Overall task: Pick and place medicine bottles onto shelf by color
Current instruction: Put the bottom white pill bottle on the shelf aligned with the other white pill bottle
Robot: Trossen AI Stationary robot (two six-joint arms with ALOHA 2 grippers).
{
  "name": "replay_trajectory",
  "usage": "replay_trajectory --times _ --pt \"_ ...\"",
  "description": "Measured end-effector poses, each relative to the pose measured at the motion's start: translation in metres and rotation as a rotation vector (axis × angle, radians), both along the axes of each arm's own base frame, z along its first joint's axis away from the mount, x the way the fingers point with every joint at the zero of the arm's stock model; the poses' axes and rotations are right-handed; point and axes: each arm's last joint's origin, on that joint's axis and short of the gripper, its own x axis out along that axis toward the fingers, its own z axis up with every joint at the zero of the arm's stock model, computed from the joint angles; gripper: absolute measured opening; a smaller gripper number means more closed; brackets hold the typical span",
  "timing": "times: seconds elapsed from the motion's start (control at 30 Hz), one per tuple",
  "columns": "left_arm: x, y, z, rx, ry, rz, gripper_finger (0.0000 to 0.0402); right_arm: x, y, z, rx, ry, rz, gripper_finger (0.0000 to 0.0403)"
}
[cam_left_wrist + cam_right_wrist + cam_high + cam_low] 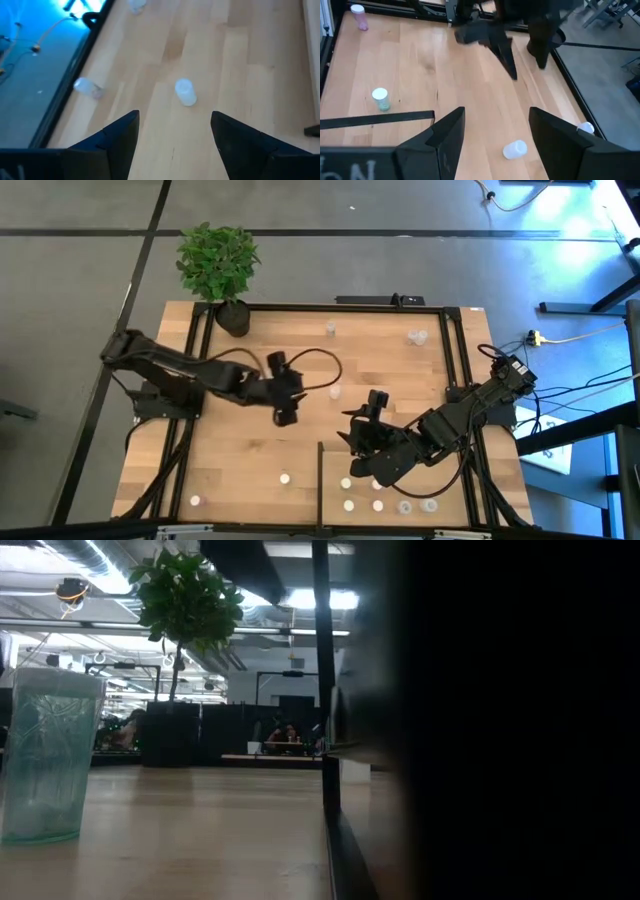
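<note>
our left pincer [172, 145] stands wide open and empty; the white bottle [185, 92] at 12 o'clock lies tipped and may roll if nudged. right pincer [492, 142] also gapes empty.

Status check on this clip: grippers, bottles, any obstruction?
Left gripper open, empty, above a small white-capped bottle. Right gripper open, empty, by the pale wooden shelf. Nothing blocking.

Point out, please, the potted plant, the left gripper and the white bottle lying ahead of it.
potted plant [218, 260], high view, on its leaves.
left gripper [175, 137], left wrist view, midway between its open fingertips.
white bottle [185, 93], left wrist view, on its side.
</note>
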Motion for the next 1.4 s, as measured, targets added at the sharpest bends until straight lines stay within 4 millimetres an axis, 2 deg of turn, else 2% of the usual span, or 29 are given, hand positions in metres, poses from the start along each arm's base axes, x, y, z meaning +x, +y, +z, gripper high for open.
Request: replay_trajectory --times 0.13,0.43,0.93,1.07,1.27,1.4 --pt "-0.021 -0.019 0.009 0.012 -0.013 0.007 0.0240 0.000 0.001 0.000 0.020 0.011 0.017 0.0223" --pt "-0.051 -0.057 0.008 0.044 -0.041 0.045 0.0240 0.000 0.004 -0.002 0.108 0.063 0.096 0.0223" --pt "-0.084 -0.083 0.004 0.013 -0.132 0.154 0.0240 0.008 0.005 0.003 0.193 -0.014 0.090 0.0223" --pt "-0.093 -0.086 0.002 0.007 -0.128 0.170 0.0240 0.014 -0.010 0.002 0.181 0.000 0.048 0.0223" --pt "-0.106 -0.089 0.000 -0.015 -0.123 0.209 0.0240 0.024 -0.046 -0.005 0.177 0.131 0.007 0.0223" --pt "-0.113 -0.092 -0.001 -0.030 -0.150 0.232 0.0240 0.034 -0.068 -0.007 0.227 0.202 0.073 0.0223"
